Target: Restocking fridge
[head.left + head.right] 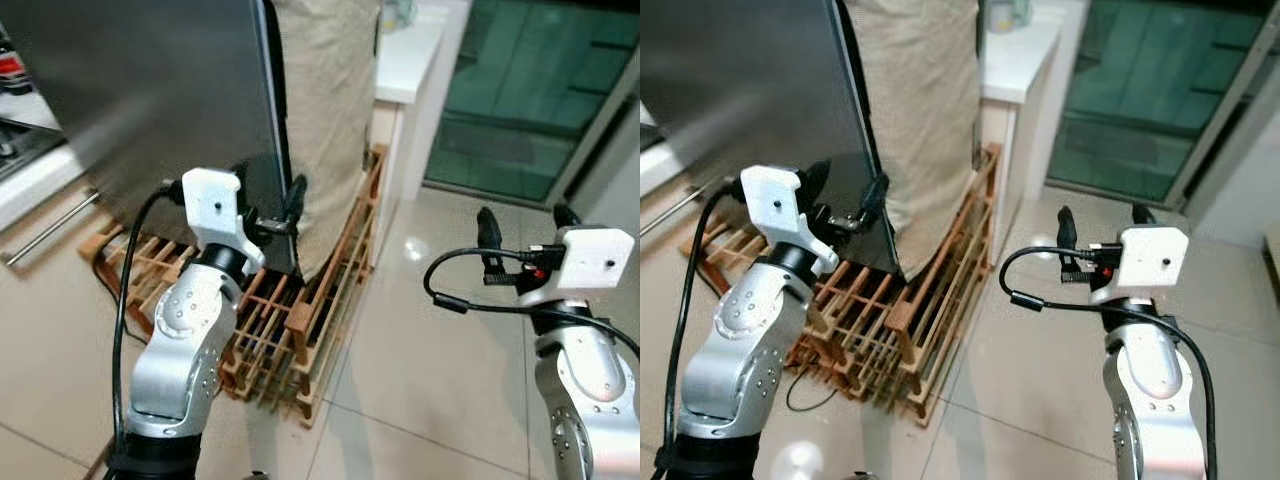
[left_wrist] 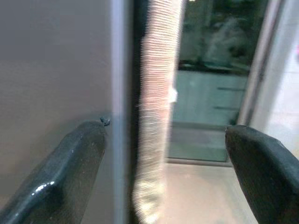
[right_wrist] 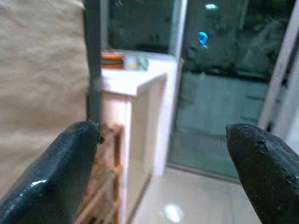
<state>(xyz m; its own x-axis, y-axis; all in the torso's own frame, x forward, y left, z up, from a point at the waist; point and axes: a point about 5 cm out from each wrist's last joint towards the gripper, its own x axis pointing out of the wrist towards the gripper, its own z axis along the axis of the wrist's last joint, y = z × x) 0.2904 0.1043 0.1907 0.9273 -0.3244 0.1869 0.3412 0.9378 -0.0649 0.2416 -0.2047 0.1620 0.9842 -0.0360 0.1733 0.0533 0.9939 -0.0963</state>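
The fridge door [image 1: 150,110], a dark grey slab, stands at the upper left of the head views, its free edge facing the robot, and the left gripper [image 1: 268,215] is at the lower part of that edge. Its two black fingers [image 2: 65,172] are spread, straddling the edge without clenching: in the left wrist view one finger lies against the door's grey face and the other stands clear on the far side, with the door's edge between them. Behind the door hangs a beige cloth cover [image 1: 330,120] over what seems to be the fridge body, which sits on a slatted wooden pallet [image 1: 290,330] on the tiled floor [image 1: 420,380].

The right gripper [image 1: 1095,225] hovers over the floor well apart from the door, fingers released and holding nothing. Past it stand a white counter [image 1: 410,60] and a glass sliding door [image 1: 520,90].

The step in hand looks like working the door, either drawing it open or pushing it to; which cannot be told. Next the left gripper would need to close on or press the edge and follow the door's arc, keeping clear of the cloth.
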